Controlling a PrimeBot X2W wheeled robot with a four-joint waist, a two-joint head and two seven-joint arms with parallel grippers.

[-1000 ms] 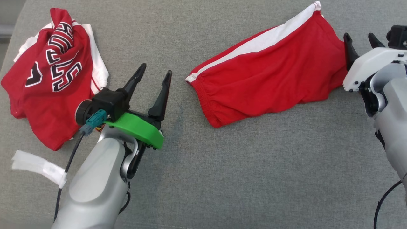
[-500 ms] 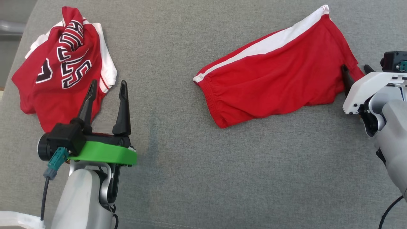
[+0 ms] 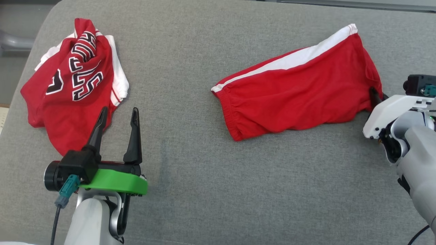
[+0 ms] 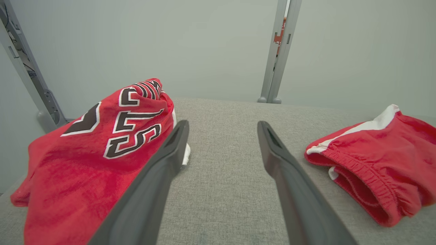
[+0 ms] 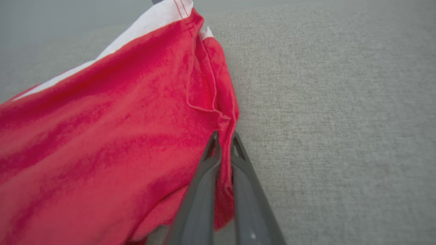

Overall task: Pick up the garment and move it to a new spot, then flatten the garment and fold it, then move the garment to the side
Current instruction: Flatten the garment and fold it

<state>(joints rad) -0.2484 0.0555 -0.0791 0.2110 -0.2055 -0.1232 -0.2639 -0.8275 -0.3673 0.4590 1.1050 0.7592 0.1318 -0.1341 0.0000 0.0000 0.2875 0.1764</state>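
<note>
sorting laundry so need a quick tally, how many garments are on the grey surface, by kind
red shorts with white stripe: 1
red jersey with lettering: 1
total: 2

Silver-grey forearms (image 3: 89,219), green left wrist plate (image 3: 115,182), white right housing (image 3: 388,110), black tapered jaws

text: black, white-edged letters | on: crumpled jersey (image 3: 73,85) | word: unreadable
</note>
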